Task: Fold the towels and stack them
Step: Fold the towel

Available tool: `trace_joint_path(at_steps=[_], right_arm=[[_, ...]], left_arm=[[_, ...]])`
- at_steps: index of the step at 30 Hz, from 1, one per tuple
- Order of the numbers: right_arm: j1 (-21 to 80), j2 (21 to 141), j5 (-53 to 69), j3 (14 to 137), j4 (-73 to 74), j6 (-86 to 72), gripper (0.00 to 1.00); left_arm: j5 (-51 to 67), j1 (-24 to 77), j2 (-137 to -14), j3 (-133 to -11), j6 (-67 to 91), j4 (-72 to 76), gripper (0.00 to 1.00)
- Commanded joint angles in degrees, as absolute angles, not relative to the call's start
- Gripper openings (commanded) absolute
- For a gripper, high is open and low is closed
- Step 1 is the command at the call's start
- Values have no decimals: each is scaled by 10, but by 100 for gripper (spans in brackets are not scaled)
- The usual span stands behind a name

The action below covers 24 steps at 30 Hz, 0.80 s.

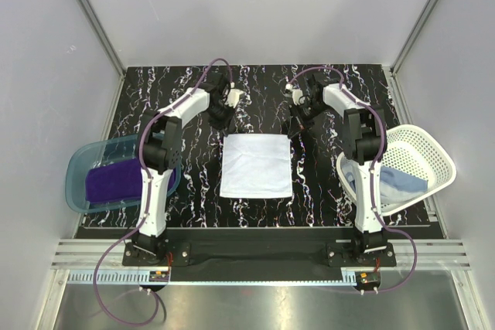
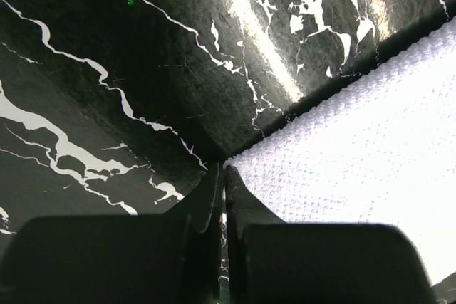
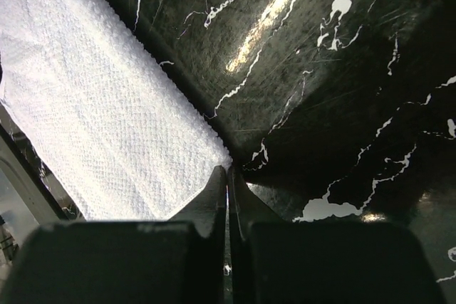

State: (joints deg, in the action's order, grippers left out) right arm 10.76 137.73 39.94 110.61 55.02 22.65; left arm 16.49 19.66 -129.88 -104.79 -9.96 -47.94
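Note:
A white towel (image 1: 257, 165) lies spread flat in the middle of the black marble table. My left gripper (image 1: 223, 127) is shut at its far left corner. In the left wrist view the towel's (image 2: 356, 147) corner ends right at the closed tips of the left gripper (image 2: 225, 170). My right gripper (image 1: 296, 127) is shut at the far right corner, and the right wrist view shows the towel (image 3: 107, 105) pinched at the tips of the right gripper (image 3: 228, 170). A purple towel (image 1: 112, 182) lies in the tub, and a light blue towel (image 1: 396, 185) in the basket.
A translucent teal tub (image 1: 77, 164) sits at the table's left edge. A white perforated basket (image 1: 425, 148) stands tilted at the right edge. Grey walls with metal rails enclose the table (image 1: 255, 86) on three sides.

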Motion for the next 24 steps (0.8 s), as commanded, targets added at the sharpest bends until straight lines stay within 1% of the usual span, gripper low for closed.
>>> trace_joint_path(at_steps=[1,7,13,18,24], right_arm=[[98,1345,351,1089,498,224,0],[97,1297,314,1050,440,208,0],[97,1258,306,1029,390,191,0],[97,1230,295,1009,364,178,0],[97,1167,280,948,303,164,0]], left_arm=[[124,214,-1266,-1027,-76,-457,0],[72,213,-1237,-1038,-49,-445,0],[42,212,-1195,-1030,-30,-415,0],[50,212,-1162,-1006,-27,-398,0],[59,212,-1147,-991,-28,-402,0]])
